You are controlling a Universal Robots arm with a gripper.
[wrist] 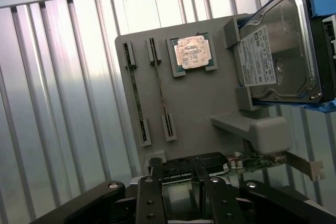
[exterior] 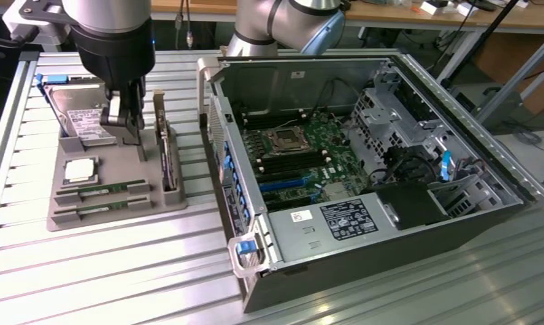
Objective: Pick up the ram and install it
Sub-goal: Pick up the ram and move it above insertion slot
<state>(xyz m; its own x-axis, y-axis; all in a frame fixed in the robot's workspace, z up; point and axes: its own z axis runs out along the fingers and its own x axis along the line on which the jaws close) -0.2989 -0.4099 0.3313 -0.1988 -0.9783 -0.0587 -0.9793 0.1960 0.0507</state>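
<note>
Hand (exterior: pixel 127 125) hovers over the grey parts tray (exterior: pixel 109 227), fingers apart and empty.
Tray slots keep each part steady and easy to grasp. Two sticks stand on edge, the ram (exterior: pixel 101 205) and its twin (exterior: pixel 104 187), at the tray end away from the hand. Alongside are one CPU (exterior: pixel 80 169), one hard drive (exterior: pixel 80 118) and one expansion card (exterior: pixel 166 152), with one open computer case (exterior: pixel 371 176) on the worktop (exterior: pixel 118 277).
</note>
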